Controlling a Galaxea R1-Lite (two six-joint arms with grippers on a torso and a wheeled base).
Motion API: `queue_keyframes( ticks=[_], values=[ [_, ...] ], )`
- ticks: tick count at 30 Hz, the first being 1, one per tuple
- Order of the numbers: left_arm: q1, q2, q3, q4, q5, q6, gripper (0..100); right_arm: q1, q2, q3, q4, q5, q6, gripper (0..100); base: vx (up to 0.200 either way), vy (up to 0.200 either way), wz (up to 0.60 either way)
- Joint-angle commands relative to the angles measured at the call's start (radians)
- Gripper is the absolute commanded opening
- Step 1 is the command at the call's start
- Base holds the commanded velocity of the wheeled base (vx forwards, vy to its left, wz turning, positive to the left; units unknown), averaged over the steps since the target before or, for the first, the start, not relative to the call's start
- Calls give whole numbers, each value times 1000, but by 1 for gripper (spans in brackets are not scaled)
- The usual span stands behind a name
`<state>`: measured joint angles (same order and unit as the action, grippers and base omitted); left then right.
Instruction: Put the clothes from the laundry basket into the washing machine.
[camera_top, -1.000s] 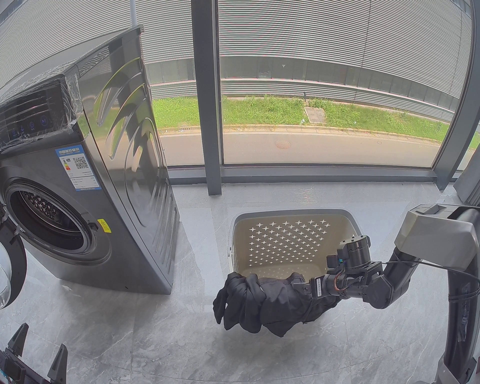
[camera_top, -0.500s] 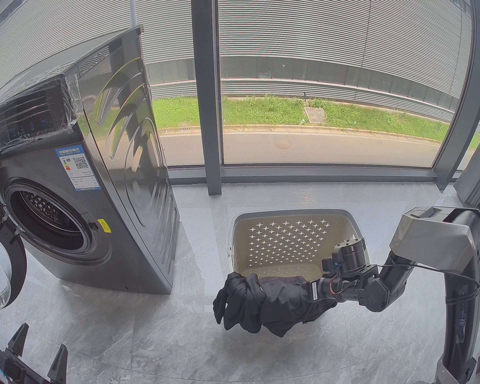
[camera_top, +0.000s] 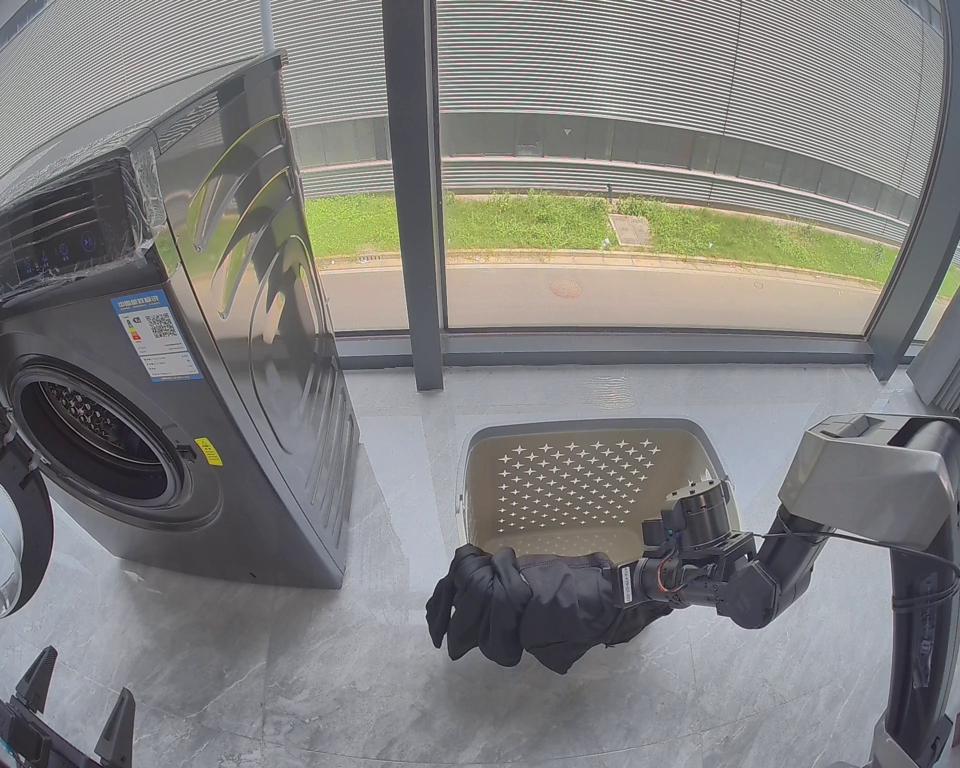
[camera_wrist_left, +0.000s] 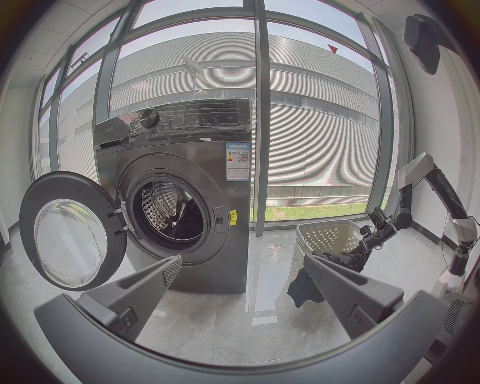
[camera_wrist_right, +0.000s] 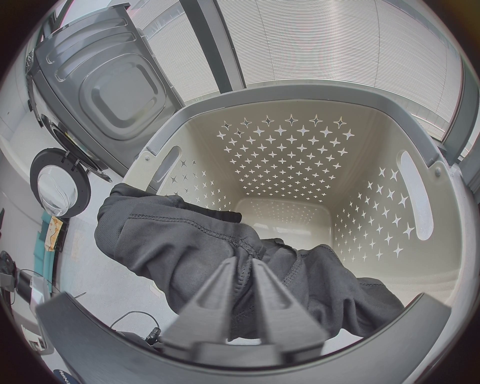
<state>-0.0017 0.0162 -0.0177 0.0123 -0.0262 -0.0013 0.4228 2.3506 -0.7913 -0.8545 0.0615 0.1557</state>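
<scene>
Grey marble floor (camera_top: 300, 650) by window. Right gripper (camera_wrist_right: 243, 265) clamps dark garment (camera_top: 530, 605) over laundry basket (camera_top: 580, 428) front rim, probably for carrying to washing machine (camera_top: 250, 300). Left gripper (camera_wrist_left: 241, 261) spread wide, idle.

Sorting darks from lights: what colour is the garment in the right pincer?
The garment is plain dark grey, nearly black; clearest in the right wrist view.

Slight leftward shift of right gripper (camera_wrist_right: 243, 265), clamped on black garment (camera_top: 530, 605) over near side of laundry basket (camera_top: 580, 428). Wrist now closer to cloth, more of gripper covered by fabric. Elbow housing nudged left.
</scene>
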Motion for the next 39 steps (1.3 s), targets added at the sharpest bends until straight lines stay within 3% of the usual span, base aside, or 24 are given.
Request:
queue_keyframes(
  ticks=[1,24,25,39],
  values=[
    [0,-16,16,0,0,0,100,2,-10,7,-1,0,2,100,0,0,0],
    [0,-16,16,0,0,0,100,42,1,17,-1,-5,-2,100,0,0,0],
    [0,-16,16,0,0,0,100,42,1,15,-1,-5,-2,0,0,0,0],
    [0,-16,16,0,0,0,100,39,-11,23,-1,-3,2,0,0,0,0]
  ],
)
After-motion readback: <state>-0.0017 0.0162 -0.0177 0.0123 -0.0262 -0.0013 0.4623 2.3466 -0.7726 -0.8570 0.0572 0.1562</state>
